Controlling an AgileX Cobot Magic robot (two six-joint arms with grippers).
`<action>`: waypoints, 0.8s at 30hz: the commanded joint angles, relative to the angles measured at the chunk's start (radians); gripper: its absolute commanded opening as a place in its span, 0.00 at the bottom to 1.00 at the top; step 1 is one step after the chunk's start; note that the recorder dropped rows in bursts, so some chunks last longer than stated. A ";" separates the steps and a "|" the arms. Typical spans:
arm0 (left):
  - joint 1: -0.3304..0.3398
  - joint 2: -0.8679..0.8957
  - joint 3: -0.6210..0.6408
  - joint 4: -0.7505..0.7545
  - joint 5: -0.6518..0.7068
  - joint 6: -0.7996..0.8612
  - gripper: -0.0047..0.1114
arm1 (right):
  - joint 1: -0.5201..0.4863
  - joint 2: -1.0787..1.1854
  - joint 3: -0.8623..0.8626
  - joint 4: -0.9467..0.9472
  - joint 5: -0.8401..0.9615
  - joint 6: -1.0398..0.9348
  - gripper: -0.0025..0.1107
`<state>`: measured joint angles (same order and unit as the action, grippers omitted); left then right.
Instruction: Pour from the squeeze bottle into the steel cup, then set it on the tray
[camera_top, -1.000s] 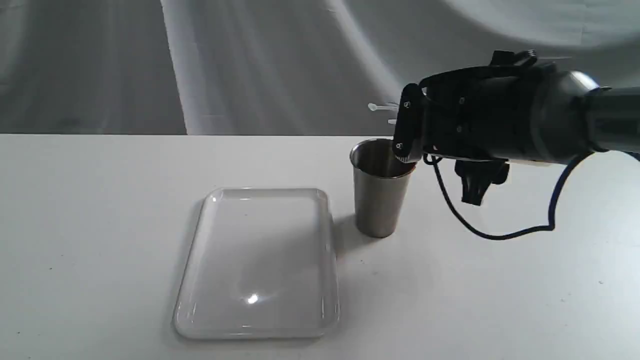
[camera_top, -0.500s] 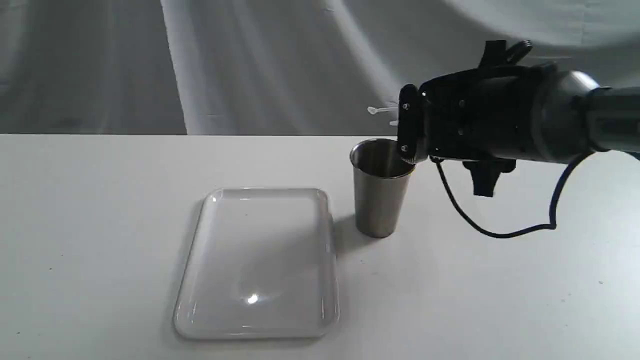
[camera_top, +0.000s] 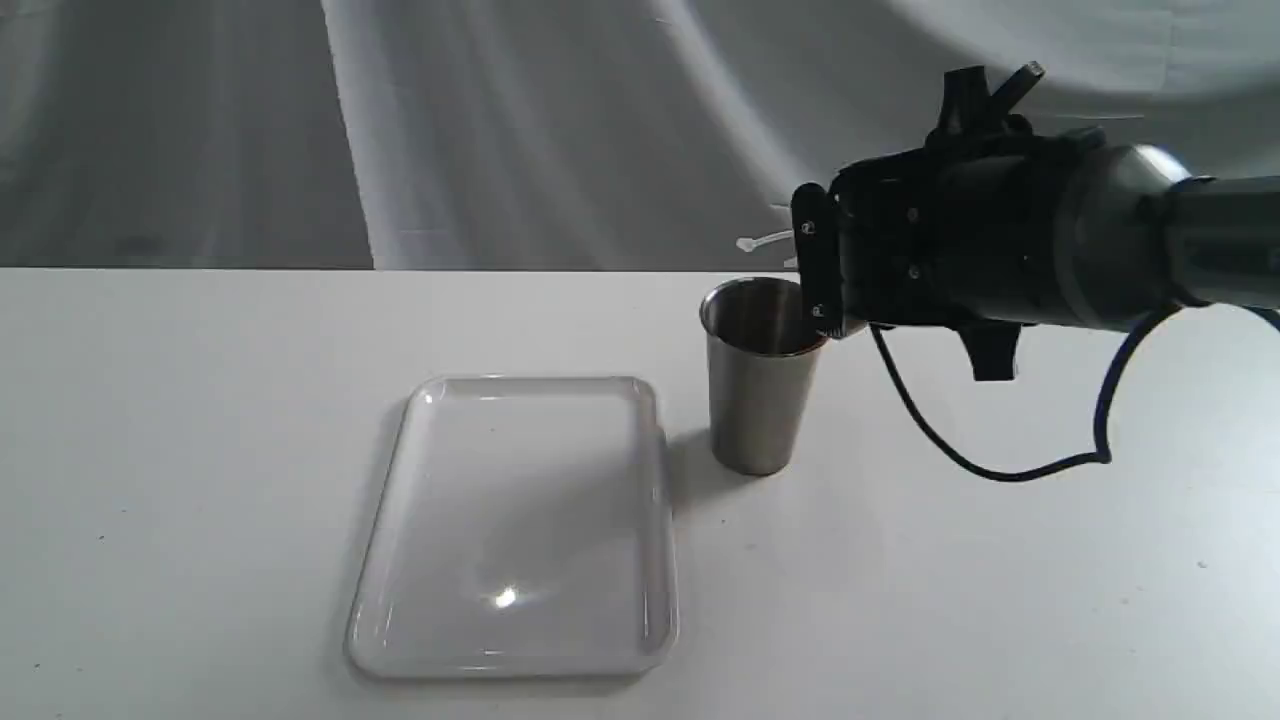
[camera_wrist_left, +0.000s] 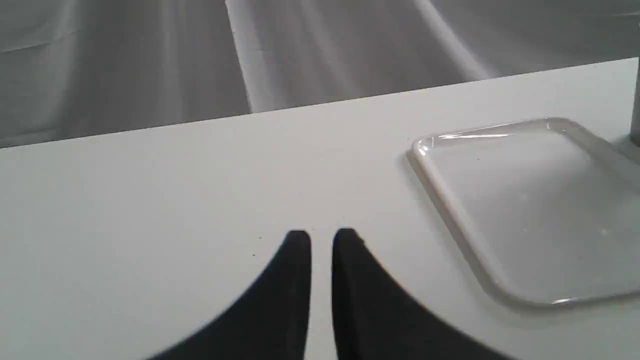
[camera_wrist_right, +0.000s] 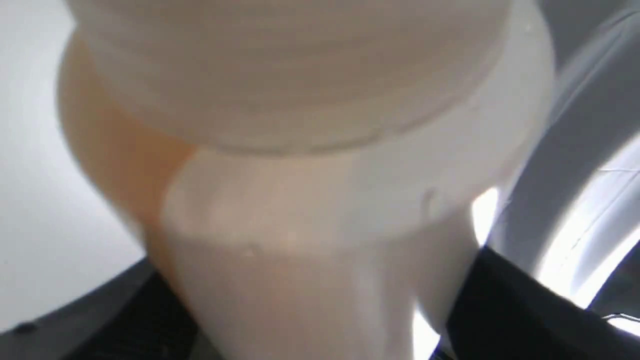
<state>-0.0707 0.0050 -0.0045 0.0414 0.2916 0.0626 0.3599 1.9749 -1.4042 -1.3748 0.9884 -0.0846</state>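
The steel cup (camera_top: 758, 380) stands upright on the white table, just right of the glossy white tray (camera_top: 520, 500). My right gripper (camera_top: 816, 268) hovers at the cup's right rim, turned sideways and shut on the squeeze bottle. In the exterior view the gripper hides the bottle; only its thin cap strap (camera_top: 762, 241) pokes out above the cup. In the right wrist view the squeeze bottle (camera_wrist_right: 310, 210) fills the frame, whitish with amber liquid on one side, and black fingers (camera_wrist_right: 505, 310) press its flanks. My left gripper (camera_wrist_left: 321, 240) is held well above bare table beside the tray (camera_wrist_left: 435, 170), shut and holding nothing.
The table (camera_top: 200, 420) ends at a grey draped backdrop (camera_top: 500, 130). A black cable (camera_top: 1000, 470) loops under the right arm, above the table right of the cup. A sliver of the cup (camera_wrist_left: 636, 110) shows at the edge of the left wrist view.
The right wrist has rolled further with the bottle in it. The cap strap has dropped closer to the cup's rim. Cup and tray have not moved.
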 joint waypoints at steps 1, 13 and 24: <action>-0.003 -0.005 0.004 0.003 -0.007 -0.002 0.11 | 0.005 -0.013 -0.012 -0.066 0.023 -0.037 0.47; -0.003 -0.005 0.004 0.003 -0.007 -0.002 0.11 | 0.005 -0.013 -0.018 -0.105 0.040 -0.098 0.47; -0.003 -0.005 0.004 0.003 -0.007 -0.002 0.11 | 0.005 -0.013 -0.018 -0.160 0.046 -0.120 0.47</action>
<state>-0.0707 0.0050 -0.0045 0.0414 0.2916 0.0626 0.3599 1.9749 -1.4137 -1.4828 1.0132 -0.2027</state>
